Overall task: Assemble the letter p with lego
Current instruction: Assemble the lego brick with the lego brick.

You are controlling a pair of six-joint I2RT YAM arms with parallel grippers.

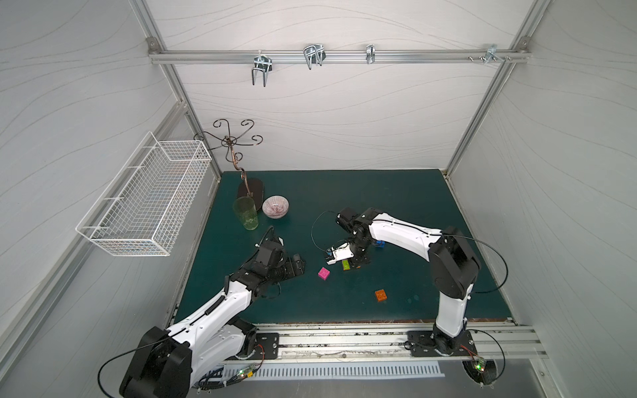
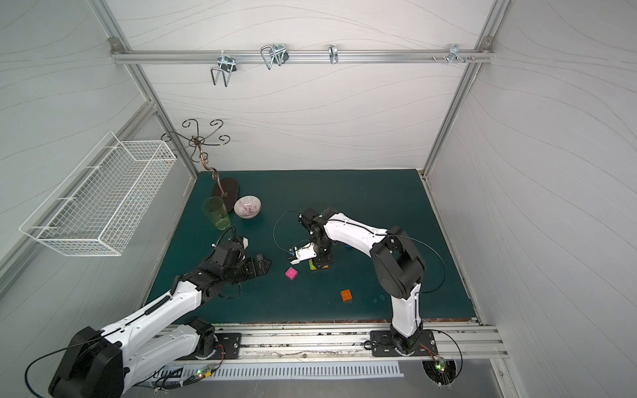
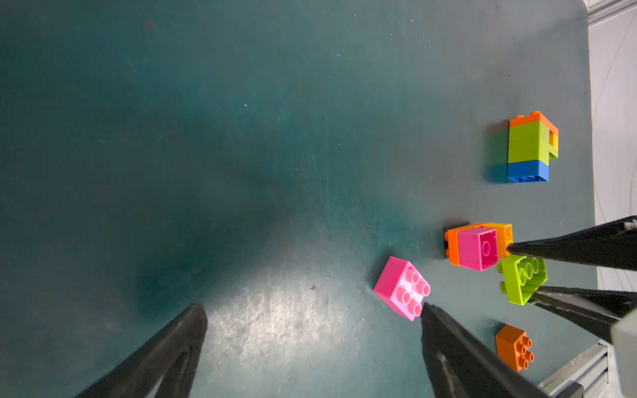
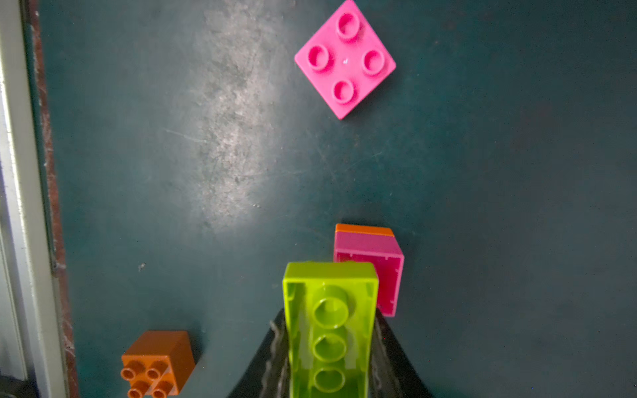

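Right claw: mine, clamped on 1 lime oblong brick.
Brick's place: middle of the mat, just beside the magenta-and-orange cluster; touching or not, I cannot tell.
Brick's axis: long axis runs along my fingers and out past the tips; hollow underside, 3 tubes, faces my wrist camera.
Left claw: jaws wide apart, near the loose magenta brick.
Loose squares: 2, the magenta one with 4 studs up, plus 1 loose orange brick.
Joined pieces: 2, the cluster and 1 orange-lime-blue stack lying on its side.
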